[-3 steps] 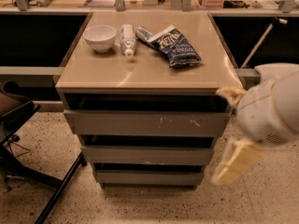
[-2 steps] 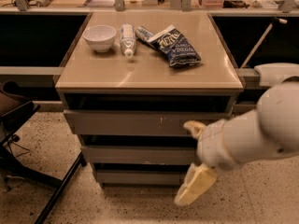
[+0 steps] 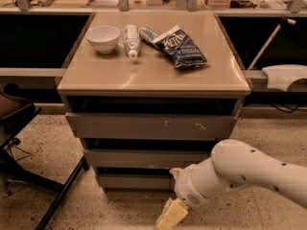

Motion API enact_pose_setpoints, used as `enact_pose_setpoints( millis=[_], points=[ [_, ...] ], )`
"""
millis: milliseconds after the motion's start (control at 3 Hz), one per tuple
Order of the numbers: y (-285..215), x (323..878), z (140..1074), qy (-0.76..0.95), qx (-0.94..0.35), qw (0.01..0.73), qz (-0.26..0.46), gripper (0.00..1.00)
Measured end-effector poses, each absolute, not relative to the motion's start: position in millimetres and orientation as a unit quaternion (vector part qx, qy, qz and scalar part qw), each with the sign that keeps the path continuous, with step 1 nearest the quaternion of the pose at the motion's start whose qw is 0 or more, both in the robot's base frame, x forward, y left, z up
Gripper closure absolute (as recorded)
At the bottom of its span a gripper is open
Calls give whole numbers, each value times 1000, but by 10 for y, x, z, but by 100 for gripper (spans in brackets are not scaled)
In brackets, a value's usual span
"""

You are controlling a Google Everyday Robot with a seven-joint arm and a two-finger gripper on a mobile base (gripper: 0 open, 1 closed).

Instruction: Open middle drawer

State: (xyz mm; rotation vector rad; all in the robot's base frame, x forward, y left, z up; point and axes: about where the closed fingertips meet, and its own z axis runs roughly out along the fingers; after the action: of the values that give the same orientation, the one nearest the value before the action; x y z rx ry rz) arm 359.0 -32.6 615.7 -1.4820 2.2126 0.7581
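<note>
Since the last look the arm has swung left and lower: the gripper [image 3: 170, 215] now hangs at 6 o'clock in my view, near the floor.
The middle drawer [image 3: 144, 158] looks pushed in, its grey front between the scratched top drawer front [image 3: 151, 127] and the small bottom drawer front [image 3: 129, 181], at 11 o'clock from the gripper and apart from it. The gripper stands fully open, and I see nothing held in it.
</note>
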Motion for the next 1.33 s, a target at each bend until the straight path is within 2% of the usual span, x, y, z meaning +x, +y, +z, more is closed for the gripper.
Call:
enact_pose_setpoints(
  millis=[667,1000,1333],
  points=[
    [-247,3772,5928,791,-498,207,289,0],
    [-70,4230,5578,802,-436,264,312,0],
    [-57,4475,5562,807,-401,329,284,0]
  ],
)
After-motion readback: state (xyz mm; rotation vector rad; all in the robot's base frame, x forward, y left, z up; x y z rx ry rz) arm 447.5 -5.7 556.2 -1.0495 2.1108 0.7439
